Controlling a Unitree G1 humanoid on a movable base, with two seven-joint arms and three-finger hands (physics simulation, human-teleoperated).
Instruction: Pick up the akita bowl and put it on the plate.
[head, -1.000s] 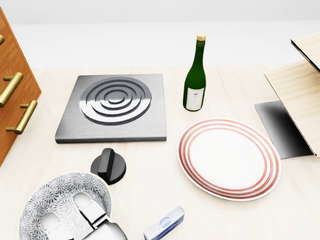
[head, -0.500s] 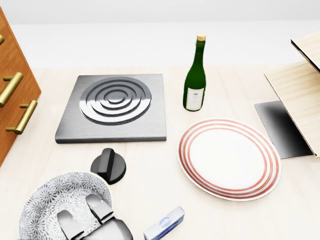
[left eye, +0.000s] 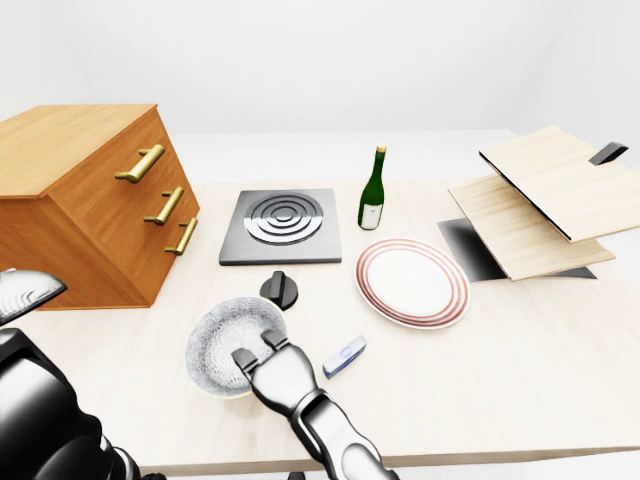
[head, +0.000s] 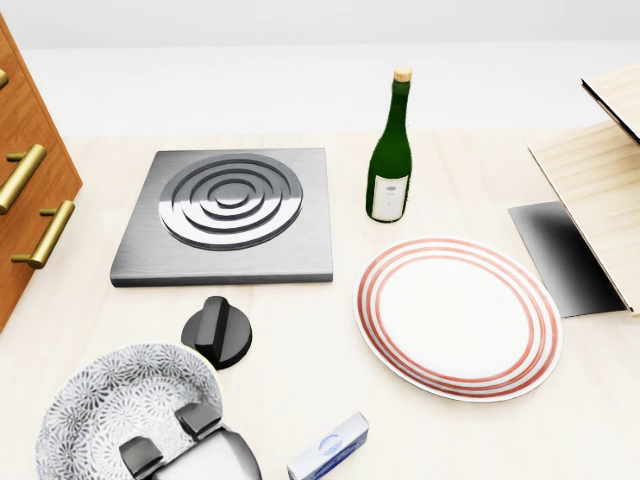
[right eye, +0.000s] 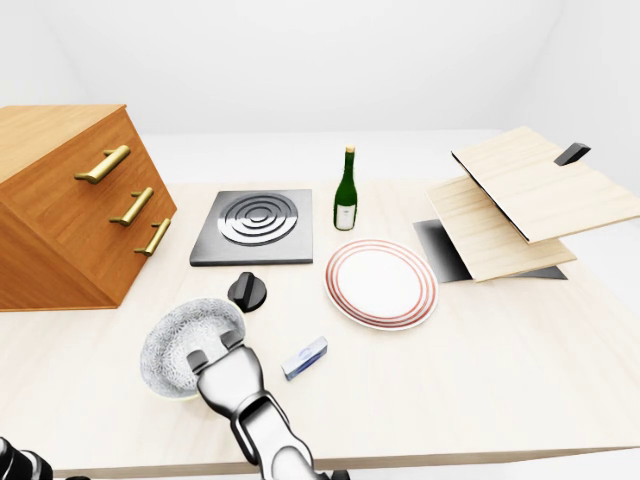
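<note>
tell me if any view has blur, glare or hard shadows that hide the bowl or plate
Head view: sharp all over, flat even light; the plate is fully clear, the akita bowl is cropped at the bottom edge and partly covered by the hand, not by shadow. Left-eye view: wider and equally sharp, no hard shadow over the bowl or plate. No glare seen anywhere.

The bowl (head: 120, 405) sits at the table's (left eye: 520, 350) near-left edge, the right hand (left eye: 268, 362) reaching into it over its near rim. Just beyond it lies the knob (head: 217, 332), then the burner (head: 228, 214). A small box (head: 330, 446) lies right of the bowl. The plate (head: 458, 316) is right of the knob, the bottle (head: 390, 152) behind it. Drawers (left eye: 95, 200) stand along the left edge, boards (left eye: 540, 205) at the right.
</note>
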